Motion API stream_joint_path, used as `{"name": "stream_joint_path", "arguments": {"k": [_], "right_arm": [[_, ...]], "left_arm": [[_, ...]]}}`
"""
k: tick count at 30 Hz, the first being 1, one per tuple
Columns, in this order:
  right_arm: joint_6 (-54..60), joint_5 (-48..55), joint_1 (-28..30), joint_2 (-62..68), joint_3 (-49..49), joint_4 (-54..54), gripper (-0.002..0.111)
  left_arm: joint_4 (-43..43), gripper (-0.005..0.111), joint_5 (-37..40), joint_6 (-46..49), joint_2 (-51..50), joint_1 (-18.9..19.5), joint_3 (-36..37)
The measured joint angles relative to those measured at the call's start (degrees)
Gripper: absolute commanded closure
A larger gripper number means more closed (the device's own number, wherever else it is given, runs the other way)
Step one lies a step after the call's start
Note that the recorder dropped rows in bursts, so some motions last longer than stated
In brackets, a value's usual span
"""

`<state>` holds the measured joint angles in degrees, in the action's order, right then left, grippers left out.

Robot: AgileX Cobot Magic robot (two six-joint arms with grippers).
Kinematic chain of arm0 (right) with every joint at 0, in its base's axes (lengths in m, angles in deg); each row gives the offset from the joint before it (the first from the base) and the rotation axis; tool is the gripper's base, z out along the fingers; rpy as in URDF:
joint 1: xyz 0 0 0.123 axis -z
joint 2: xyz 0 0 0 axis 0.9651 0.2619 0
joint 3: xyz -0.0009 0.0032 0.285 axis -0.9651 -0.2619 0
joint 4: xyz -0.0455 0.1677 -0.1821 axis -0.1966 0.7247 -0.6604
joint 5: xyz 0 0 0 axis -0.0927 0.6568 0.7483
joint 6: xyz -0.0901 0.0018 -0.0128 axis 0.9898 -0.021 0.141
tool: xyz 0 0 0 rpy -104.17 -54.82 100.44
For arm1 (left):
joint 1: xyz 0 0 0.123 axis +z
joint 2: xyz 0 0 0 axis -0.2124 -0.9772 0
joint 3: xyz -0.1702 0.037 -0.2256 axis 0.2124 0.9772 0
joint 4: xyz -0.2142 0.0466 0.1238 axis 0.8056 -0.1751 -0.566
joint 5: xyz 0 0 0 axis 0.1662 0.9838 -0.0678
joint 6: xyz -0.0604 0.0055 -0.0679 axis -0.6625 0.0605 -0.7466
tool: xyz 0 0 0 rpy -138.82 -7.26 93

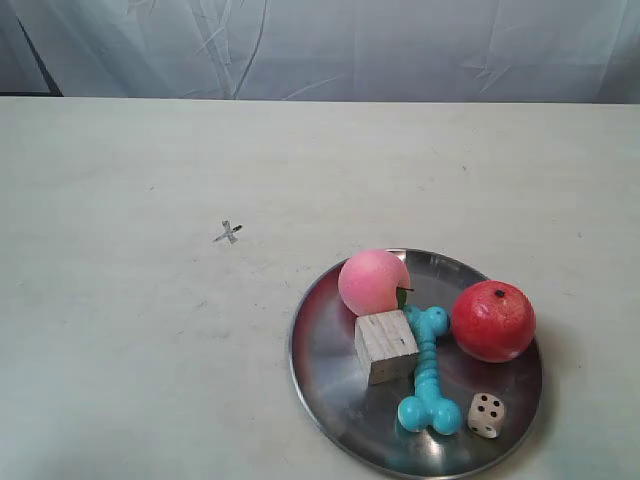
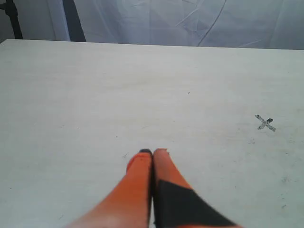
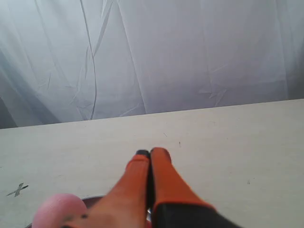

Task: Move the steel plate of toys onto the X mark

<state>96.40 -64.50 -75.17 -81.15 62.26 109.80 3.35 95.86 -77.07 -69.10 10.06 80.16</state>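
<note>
The steel plate (image 1: 330, 385) lies at the front right of the exterior view, holding the pink peach (image 1: 373, 281), red apple-like fruit (image 1: 492, 320), wooden cube (image 1: 385, 346), turquoise bone (image 1: 428, 372) and white die (image 1: 486, 415). The X mark (image 1: 228, 233) is on the table to the plate's upper left, apart from it. No arm shows in the exterior view. My left gripper (image 2: 152, 152) is shut with nothing in it, over bare table, with the X mark (image 2: 265, 123) off to one side. My right gripper (image 3: 150, 153) is shut and empty in the air on the near side of the plate (image 3: 91, 199); the X mark (image 3: 17, 189) shows farther off.
The pale table (image 1: 150, 330) runs back to a white curtain (image 1: 330, 45). A dark stand (image 2: 13, 19) rises behind the table's far edge in the left wrist view.
</note>
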Motion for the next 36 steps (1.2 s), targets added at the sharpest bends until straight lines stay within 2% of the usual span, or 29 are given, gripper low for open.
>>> {"name": "stream_joint_path", "arguments": {"k": [12, 14, 18, 20, 24, 29, 31, 34, 36], "right_arm": [[-0.12, 0.00, 0.00, 0.00, 0.00, 0.96, 0.108], [-2.76, 0.00, 0.00, 0.00, 0.00, 5.89, 0.108], [-12.95, 0.93, 0.00, 0.00, 0.00, 29.13, 0.108], [-15.46, 1.03, 0.00, 0.00, 0.00, 36.89, 0.108], [-17.24, -1.64, 0.00, 0.00, 0.00, 42.67, 0.108], [-17.37, -3.33, 0.00, 0.00, 0.00, 43.78, 0.108], [-17.51, -3.18, 0.00, 0.00, 0.00, 45.44, 0.108], [-17.65, -2.51, 0.00, 0.00, 0.00, 49.46, 0.108], [-17.65, -3.47, 0.00, 0.00, 0.00, 49.37, 0.108]], "left_arm": [[0.00, 0.107, 0.00, 0.00, 0.00, 0.00, 0.00], [0.00, 0.107, 0.00, 0.00, 0.00, 0.00, 0.00], [-0.39, 0.107, 0.00, 0.00, 0.00, 0.00, 0.00], [-0.74, 0.107, 0.00, 0.00, 0.00, 0.00, 0.00], [-0.90, 0.107, 0.00, 0.00, 0.00, 0.00, 0.00], [-1.12, 0.107, -0.61, 0.00, 0.00, 0.00, 0.00], [-1.02, 0.107, -3.92, 0.00, 0.00, 0.00, 0.00], [-1.02, 0.107, -19.62, 0.00, 0.00, 0.00, 0.13], [-1.02, 0.107, -32.89, 0.00, 0.00, 0.00, 0.13]]}}
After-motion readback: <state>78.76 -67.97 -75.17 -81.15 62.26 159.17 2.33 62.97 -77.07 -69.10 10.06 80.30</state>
